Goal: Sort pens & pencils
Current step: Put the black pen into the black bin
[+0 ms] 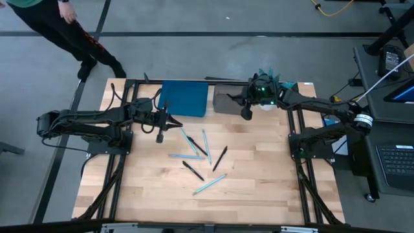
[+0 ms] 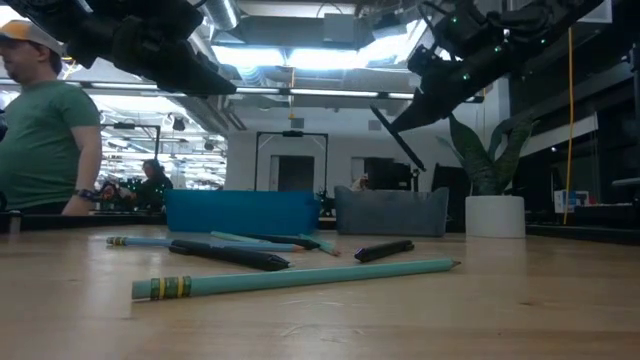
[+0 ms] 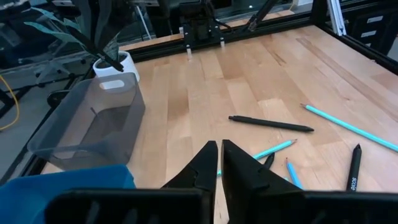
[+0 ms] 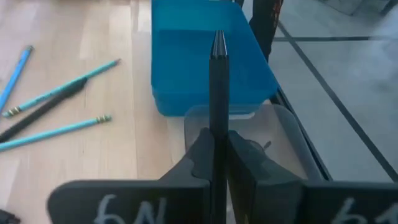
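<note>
- The right gripper hangs above the grey bin at the far edge of the tabletop; its fingers pinch a black pen that sticks out forward past the fingertips, pointing toward the blue bin just beside the grey one.
- The left gripper is raised over the tabletop in front of the blue bin, near the scattered sticks; its fingers are pressed together with nothing between them.
- Three more pens and four light-blue pencils lie loose in the middle of the tabletop, some crossing or touching one another; one pencil lies nearest the front edge, apart from the rest.
- A person in a green top stands beyond the far left corner; a potted plant stands to the right of the grey bin.
</note>
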### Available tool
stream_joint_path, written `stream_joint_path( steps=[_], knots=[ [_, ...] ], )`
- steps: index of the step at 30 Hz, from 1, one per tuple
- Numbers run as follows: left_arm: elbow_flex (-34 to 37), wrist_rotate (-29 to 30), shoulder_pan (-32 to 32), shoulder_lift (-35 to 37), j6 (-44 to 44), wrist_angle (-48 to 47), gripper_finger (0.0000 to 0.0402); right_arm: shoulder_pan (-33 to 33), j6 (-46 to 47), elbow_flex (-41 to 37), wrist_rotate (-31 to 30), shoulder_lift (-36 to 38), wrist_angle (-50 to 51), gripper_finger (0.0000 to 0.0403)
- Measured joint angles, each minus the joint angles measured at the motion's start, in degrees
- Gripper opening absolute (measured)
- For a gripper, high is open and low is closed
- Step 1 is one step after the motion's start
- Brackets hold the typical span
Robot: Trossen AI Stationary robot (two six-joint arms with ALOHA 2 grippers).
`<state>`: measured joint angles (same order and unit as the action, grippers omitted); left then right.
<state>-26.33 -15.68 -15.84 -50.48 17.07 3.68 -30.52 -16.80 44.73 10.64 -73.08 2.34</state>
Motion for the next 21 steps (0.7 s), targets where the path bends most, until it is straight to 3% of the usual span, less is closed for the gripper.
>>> stream_joint_path(
  steps=[7,15,21],
  knots=[
    [0.0,0.02,0.0,0.0,-0.43,0.0,0.0026,-1.13,-2.22,0.73,0.04,-0.43,2.97,0.0023],
    [-0.02,0.0,0.0,-0.02,-0.47,0.26,0.001,-1.62,-5.64,9.47,-0.03,-7.61,9.51,0.0023],
    [-0.04,0.02,0.0,-0.02,-0.49,0.23,0.0001,-3.12,-6.25,16.79,-0.06,-14.32,19.87,0.0023]
  ],
)
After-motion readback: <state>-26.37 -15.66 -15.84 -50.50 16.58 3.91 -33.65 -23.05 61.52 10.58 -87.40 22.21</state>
